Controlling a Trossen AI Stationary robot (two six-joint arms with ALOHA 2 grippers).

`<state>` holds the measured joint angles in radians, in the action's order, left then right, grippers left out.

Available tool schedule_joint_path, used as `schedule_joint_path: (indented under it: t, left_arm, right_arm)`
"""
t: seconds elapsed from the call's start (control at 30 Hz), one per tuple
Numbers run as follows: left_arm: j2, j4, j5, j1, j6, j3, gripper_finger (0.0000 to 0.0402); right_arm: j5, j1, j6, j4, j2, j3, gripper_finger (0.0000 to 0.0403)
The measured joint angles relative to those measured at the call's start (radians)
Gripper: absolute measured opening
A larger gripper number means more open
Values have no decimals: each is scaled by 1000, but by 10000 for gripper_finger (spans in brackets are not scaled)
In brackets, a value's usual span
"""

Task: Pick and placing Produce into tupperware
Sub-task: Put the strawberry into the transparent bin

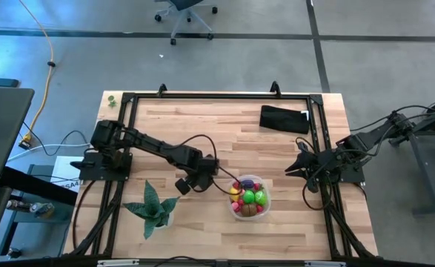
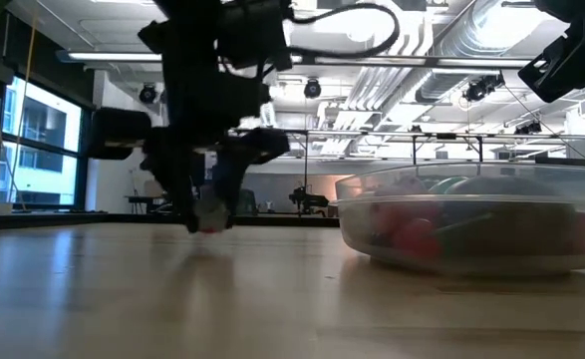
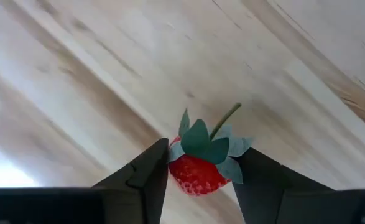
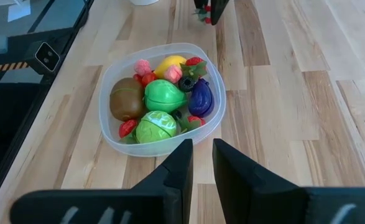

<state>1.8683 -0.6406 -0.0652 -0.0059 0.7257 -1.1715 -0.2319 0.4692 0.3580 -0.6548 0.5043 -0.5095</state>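
Here the left gripper [image 3: 198, 177] half hides a strawberry [image 3: 198, 168].

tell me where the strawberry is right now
The strawberry sits between the left gripper's fingers, shut on it, just above the bare wood left of the tupperware in the high view.
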Motion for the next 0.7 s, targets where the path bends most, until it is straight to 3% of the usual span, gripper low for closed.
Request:
schedule_joint_path:
  t: [0.2, 0.43, 0.57, 0.7]
  left_arm:
    - [0, -67, 66, 0, 18, -127, 132]
    - [0, -94, 92, 0, 32, -336, 144]
    - [0, -6, 63, -4, 28, -429, 138]
    - [1, 164, -3, -23, 26, -440, 131]
  right_arm:
    - [0, 0, 0, 0, 0, 0, 51]
    - [0, 0, 0, 0, 0, 0, 51]
    - [0, 0, 0, 0, 0, 0, 51]
    - [0, 0, 0, 0, 0, 0, 51]
